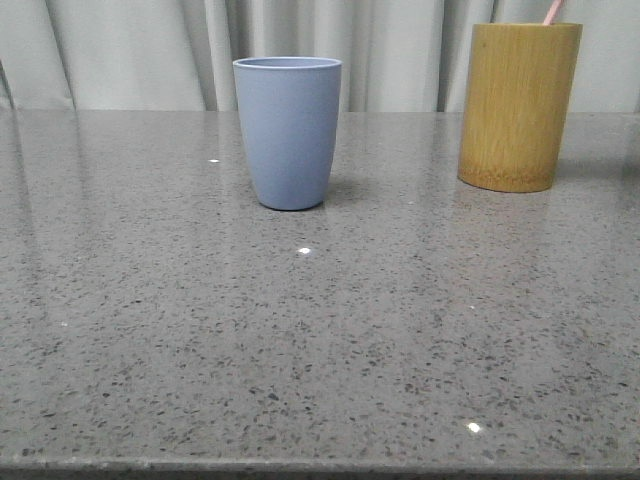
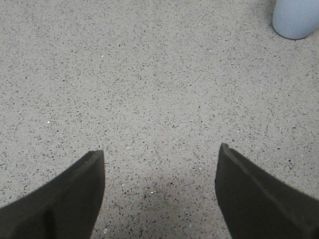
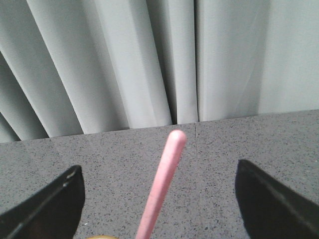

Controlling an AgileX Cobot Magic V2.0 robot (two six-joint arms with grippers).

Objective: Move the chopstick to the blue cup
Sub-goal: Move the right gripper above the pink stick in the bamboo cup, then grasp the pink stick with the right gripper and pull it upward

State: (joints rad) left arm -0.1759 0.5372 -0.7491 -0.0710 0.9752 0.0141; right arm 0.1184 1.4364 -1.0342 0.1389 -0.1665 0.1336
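Approaching pink chopstick [image 3: 162, 181] with right gripper [image 3: 159, 199], jaws spread wide either side of stick, not touching it. Chopstick standing tilted in bamboo holder [image 1: 518, 105] at far right of speckled grey surface [image 1: 300, 350]; only slim tip showing above rim. Blue cup [image 1: 288, 130] sitting upright, well apart to holder's left. Next move likely calling for lowering and closing on stick. Left gripper [image 2: 160, 164] hovering over surface, jaws spread, holding nothing, cup near.
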